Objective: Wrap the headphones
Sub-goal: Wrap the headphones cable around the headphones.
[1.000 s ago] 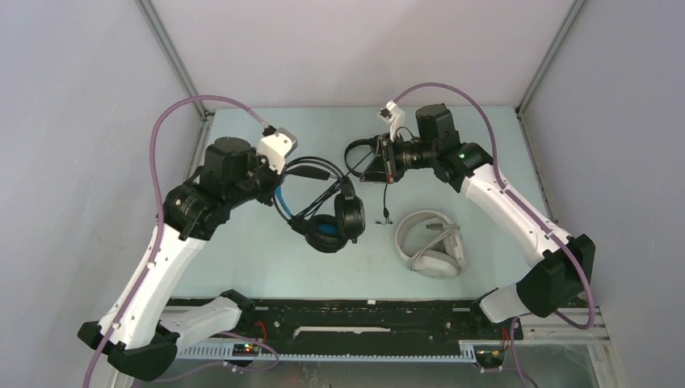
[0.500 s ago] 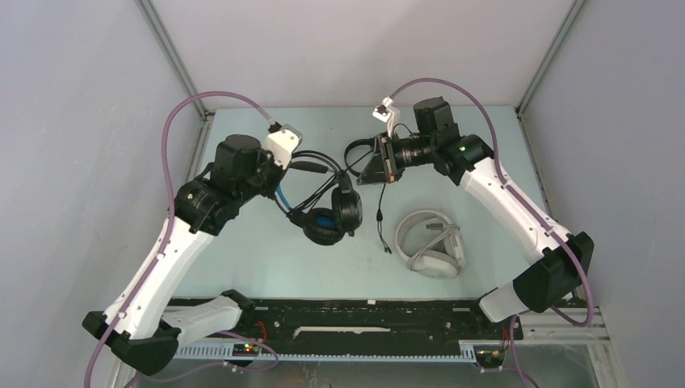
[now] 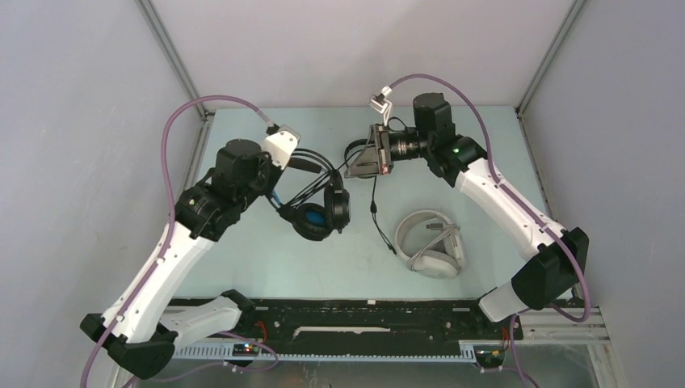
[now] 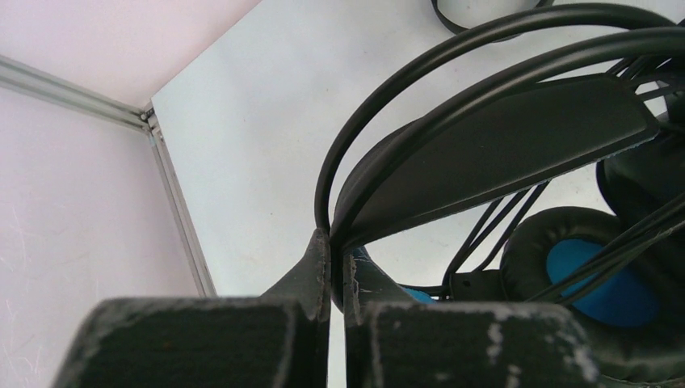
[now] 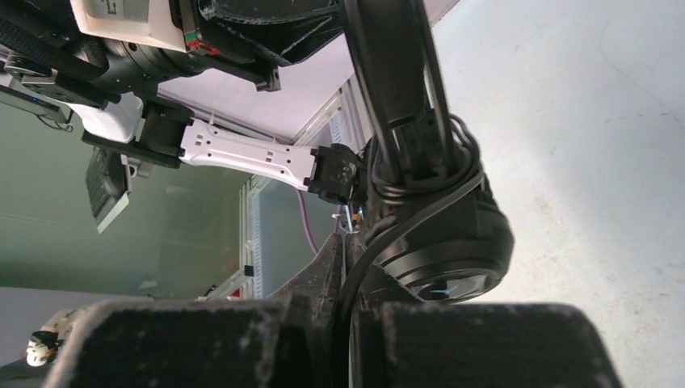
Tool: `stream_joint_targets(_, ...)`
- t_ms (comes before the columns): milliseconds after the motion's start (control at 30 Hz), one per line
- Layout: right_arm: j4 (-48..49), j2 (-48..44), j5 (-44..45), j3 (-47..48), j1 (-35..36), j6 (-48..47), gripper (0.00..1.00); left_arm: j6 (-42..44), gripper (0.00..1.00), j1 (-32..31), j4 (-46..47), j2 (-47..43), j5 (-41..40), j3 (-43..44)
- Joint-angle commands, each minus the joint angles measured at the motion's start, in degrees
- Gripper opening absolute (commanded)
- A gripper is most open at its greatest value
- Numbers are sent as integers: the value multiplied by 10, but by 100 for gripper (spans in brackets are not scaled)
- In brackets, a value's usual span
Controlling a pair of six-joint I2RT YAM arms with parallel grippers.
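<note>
Table point(image 3: 242, 259): over the last second both arms have pulled toward the far edge. Bulky black over-ear headset point(image 3: 317, 217) came with the left gripper point(image 4: 337, 252) and now sits left of centre. The jaws are nearly closed, pinching its headband. White over-ear headset point(image 3: 430, 242) is unmoved, right of centre, unheld. Thin black on-ear headset point(image 3: 361, 158) lies on the table, unheld; the right gripper point(image 5: 349, 271) is clamped on the bulky one's cable point(image 3: 375, 202). The tail dangles longer, its end just beside the white one. Wrap looks unfinished, with slack left to take in.

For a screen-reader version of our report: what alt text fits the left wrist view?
The left fingers are shut on the band of a black headset; its blue-lined ear cup shows at right, pale table behind.
</note>
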Motion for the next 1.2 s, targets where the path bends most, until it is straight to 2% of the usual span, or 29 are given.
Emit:
stream_joint_targets(0,91,-13,-5,2,18,70,8,-60,0,0,21,1,-54,9)
stream_joint_targets(100,118,-8,8,11,34,94,10,-112,0,0,12,13,-69,26)
stream_joint_targets(300,93,11,48,55,69,87,14,-186,0,0,-20,47,-96,72)
stream_joint_targets(533,75,32,88,72,108,67,16,-304,0,0,4,50,-104,69)
stream_joint_targets(733,4,52,163,98,133,14,17,-403,0,1,27,56,-113,72)
stream_joint_targets(933,-22,58,234,103,156,-16,17,-473,0,16,40,63,-101,73)
stream_joint_targets(1167,-89,61,347,119,185,-73,17,-538,0,51,93,40,-45,35)
